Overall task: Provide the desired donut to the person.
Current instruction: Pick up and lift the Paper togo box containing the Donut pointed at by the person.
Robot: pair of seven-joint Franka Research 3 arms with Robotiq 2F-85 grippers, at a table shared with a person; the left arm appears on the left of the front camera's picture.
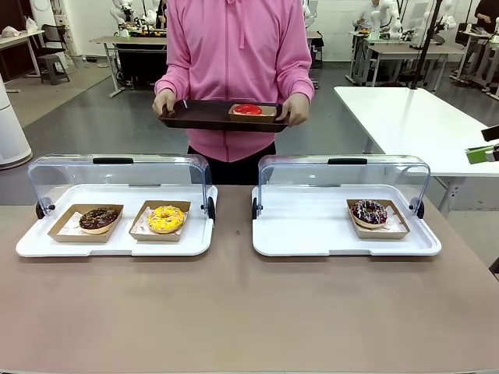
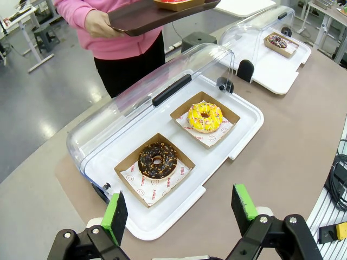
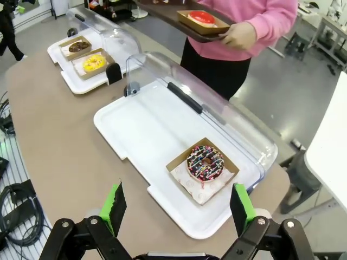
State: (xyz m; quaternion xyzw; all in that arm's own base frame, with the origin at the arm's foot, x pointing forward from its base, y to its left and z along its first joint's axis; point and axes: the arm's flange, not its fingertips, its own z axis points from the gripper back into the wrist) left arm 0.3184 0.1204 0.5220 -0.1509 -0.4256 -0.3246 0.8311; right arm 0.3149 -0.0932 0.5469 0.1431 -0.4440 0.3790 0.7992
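The person stands at the far side in a pink hoodie, holding a dark tray in both hands. On it lies a red-glazed donut in a cardboard boat. A chocolate donut and a yellow sprinkled donut sit in boats on the left white tray. Out of the front picture hovers my left gripper, open and holding nothing. A dark donut with coloured sprinkles rests on the right white tray. My right gripper hangs open high and off to the right of that tray.
Both white trays have clear domed lids swung open toward the person. The brown tabletop in front of the trays is bare. One green pad of my right gripper shows at the picture's right edge. A white table stands behind on the right.
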